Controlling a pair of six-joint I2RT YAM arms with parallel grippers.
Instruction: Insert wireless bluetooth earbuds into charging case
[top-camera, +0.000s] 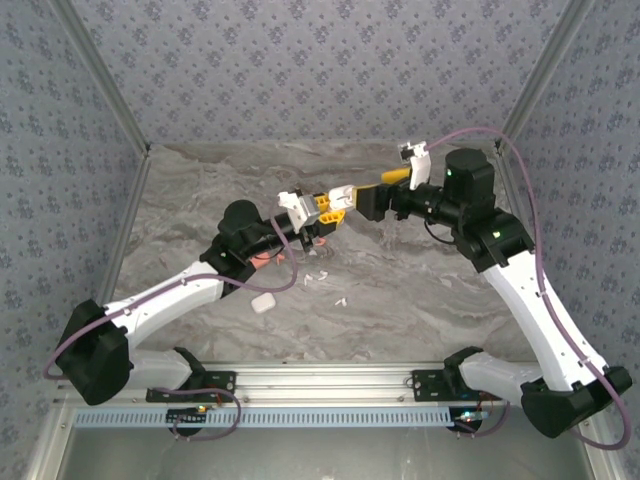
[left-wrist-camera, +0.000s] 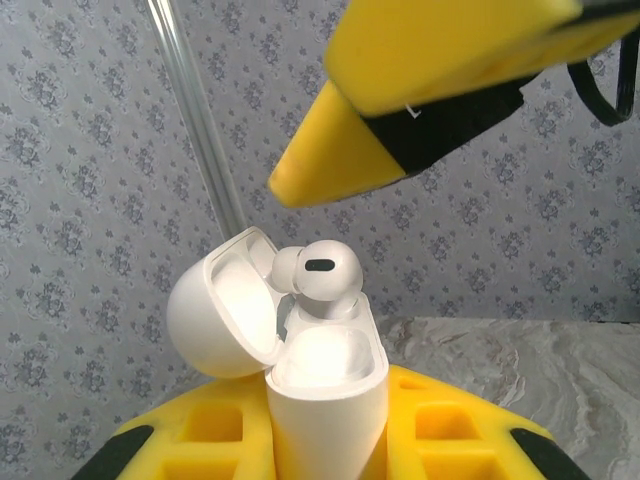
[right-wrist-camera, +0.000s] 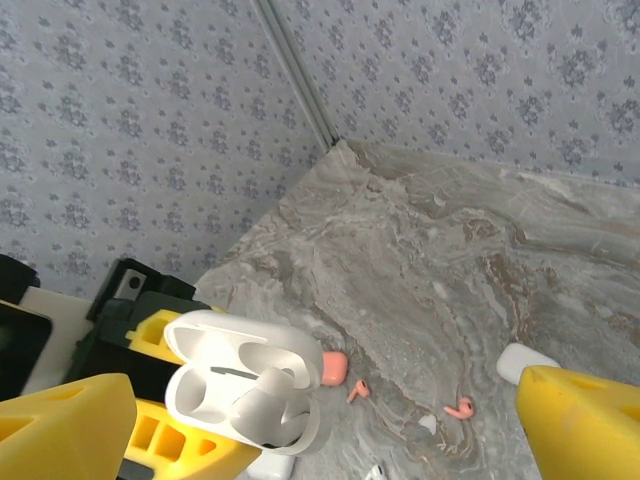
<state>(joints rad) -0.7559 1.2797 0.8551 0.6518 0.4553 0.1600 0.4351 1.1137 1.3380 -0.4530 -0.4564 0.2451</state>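
**A:** What lies nearest the arm bases?

**B:** A closed white case (top-camera: 263, 302) flat on the desk (top-camera: 420, 290). A few tiny white earbuds (top-camera: 318, 277) lie loose at its 2 to 3 o'clock.

**A:** And a little further in?

**B:** On the desk below the raised pincers there is a salmon case (right-wrist-camera: 335, 367). Two orange-red earbuds (right-wrist-camera: 357, 390) lie near it, one at its 5 o'clock and the other further off at 4 o'clock.

**A:** The left pincer?

**B:** The left pincer (left-wrist-camera: 322, 430) is pressed onto the sides of the open charging case (left-wrist-camera: 330, 370), holding it upright off the desk. The lid (left-wrist-camera: 220, 310) is swung back toward 10 o'clock. One white earbud (left-wrist-camera: 315, 275) stands in a well of that case, its head above the rim.

**A:** The right one?

**B:** The right pincer (right-wrist-camera: 325, 400) is spread wide and grips nothing. One yellow finger (left-wrist-camera: 430, 90) hangs above the seated earbud at its 1 o'clock, clear of it.

**A:** Beyond them?

**B:** Marbled desk runs to the patterned back wall (top-camera: 320, 70).
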